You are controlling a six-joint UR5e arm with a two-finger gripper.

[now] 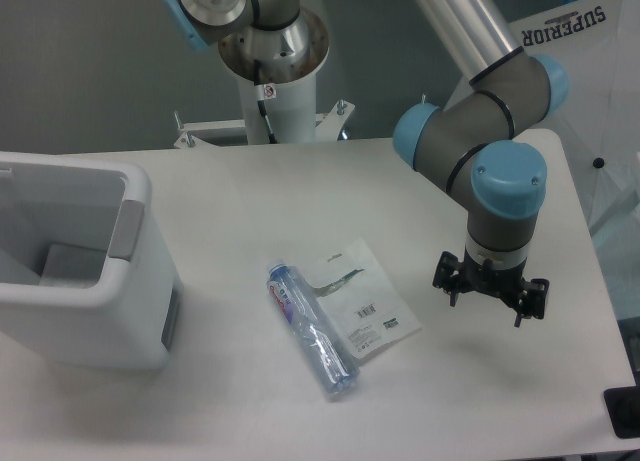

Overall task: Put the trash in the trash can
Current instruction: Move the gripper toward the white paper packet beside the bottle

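I am a robot arm above a white table [250, 181], seen from a fixed camera looking down. The largest thing here is the trash can [85, 281], a boxy white bin with a grey panel at its rim, standing at the table's left side with its mouth open upward. Near the table's middle lies the flat white wrapper [365, 296] with its printed barcode, and the clear plastic bottle [310, 331] with a blue-and-red label lies on its side, overlapping the wrapper's left edge. My pincer [490, 286] hangs to the right of both, apart from them, its fingers spread and holding nothing.

Neither piece of trash is in the bin yet, so I judge this the approach to a first pick. The next move calls for travelling left, lowering over the bottle (the bulkier, easier grasp) and closing across its width. The table between trash and bin is bare; its front and right edges lie near me.
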